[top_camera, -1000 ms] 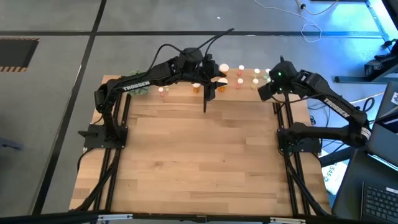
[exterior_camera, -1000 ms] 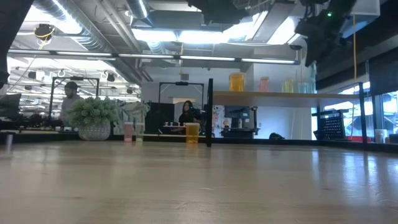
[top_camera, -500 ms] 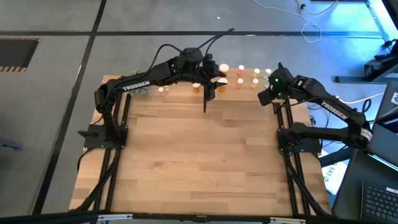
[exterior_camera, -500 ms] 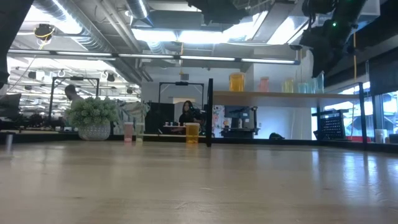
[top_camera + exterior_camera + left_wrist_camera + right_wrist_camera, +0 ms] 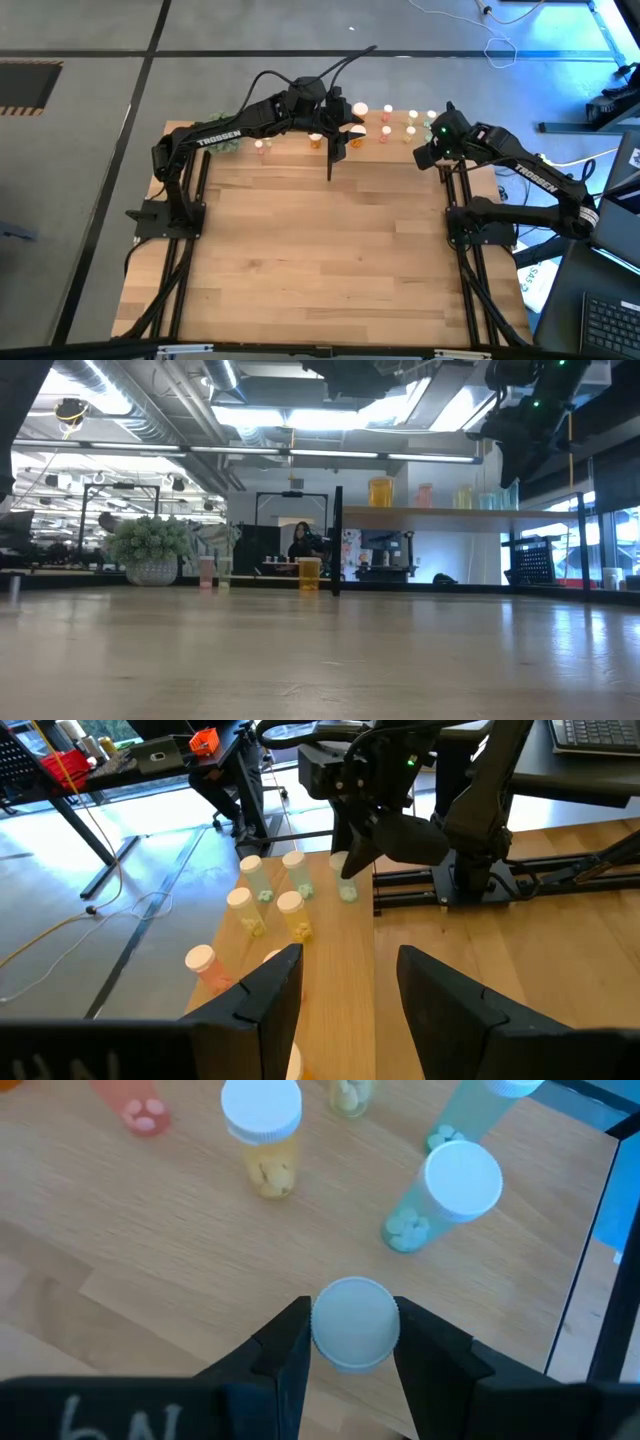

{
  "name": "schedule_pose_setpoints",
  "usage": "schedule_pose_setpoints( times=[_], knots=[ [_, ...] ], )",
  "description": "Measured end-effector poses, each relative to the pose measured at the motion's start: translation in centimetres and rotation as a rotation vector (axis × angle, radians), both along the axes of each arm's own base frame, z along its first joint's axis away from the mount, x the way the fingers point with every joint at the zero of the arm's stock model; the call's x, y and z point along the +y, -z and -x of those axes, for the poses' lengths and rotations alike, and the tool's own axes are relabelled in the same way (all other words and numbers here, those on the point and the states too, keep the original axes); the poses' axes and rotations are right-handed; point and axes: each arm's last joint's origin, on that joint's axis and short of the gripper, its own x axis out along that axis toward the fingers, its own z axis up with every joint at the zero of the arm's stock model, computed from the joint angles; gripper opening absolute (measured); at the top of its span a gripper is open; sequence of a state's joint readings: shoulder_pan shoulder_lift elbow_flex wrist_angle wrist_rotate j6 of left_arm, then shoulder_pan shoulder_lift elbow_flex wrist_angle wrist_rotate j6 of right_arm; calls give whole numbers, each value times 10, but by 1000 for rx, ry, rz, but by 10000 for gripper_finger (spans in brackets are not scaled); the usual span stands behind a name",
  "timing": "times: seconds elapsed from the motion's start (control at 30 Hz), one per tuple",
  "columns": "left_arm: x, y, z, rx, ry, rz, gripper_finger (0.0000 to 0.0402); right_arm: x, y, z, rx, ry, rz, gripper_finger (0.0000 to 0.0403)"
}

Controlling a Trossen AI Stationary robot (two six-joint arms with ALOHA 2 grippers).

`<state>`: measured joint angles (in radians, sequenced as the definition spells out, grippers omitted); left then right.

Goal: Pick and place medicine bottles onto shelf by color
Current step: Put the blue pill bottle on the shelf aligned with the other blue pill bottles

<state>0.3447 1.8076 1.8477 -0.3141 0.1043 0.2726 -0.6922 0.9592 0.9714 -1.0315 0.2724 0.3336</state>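
Note:
The shelf (image 5: pixel 440 511) stands at the table's far edge, its light-wood board (image 5: pixel 150 1230) carrying small white-capped bottles: orange (image 5: pixel 380 492), pink (image 5: pixel 425 496), yellowish (image 5: pixel 262 1130) and green (image 5: pixel 445 1195). My right gripper (image 5: pixel 350 1308) hangs over the shelf's right end (image 5: pixel 425 150), shut on a green bottle (image 5: pixel 345 870). My left gripper (image 5: pixel 345 955) is open and empty above the shelf's left part (image 5: pixel 338 125). On the tabletop left of the shelf stand a pink bottle (image 5: pixel 207 572) and an orange one (image 5: pixel 309 573). My right gripper pinches the green bottle between its two fingers just below the white cap (image 5: pixel 354 1323), coming from above and pointing down. The bottle stays upright with green pills at its bottom (image 5: pixel 347 893). Whether its base rests on the shelf board, I cannot tell.
A green plant ball in a pot (image 5: pixel 150 545) sits at the table's far left corner. Thin black shelf posts (image 5: pixel 337 540) rise at the shelf's corners. The wide wooden tabletop (image 5: pixel 320 250) lies near of the shelf. People show in the room behind.
My right arm's wrist has come down a little above the shelf's right end.

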Motion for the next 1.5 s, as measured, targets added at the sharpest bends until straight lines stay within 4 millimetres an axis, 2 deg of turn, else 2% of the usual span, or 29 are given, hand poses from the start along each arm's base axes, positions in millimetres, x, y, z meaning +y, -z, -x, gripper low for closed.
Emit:
schedule_pose_setpoints(
  times=[1.2,1.5],
  knots=[
    [0,0,0,0,1,0,159,0,0,0,4,-25,-1,137],
    [0,0,0,0,1,0,159,0,1,0,6,-26,-5,193]
  ],
)
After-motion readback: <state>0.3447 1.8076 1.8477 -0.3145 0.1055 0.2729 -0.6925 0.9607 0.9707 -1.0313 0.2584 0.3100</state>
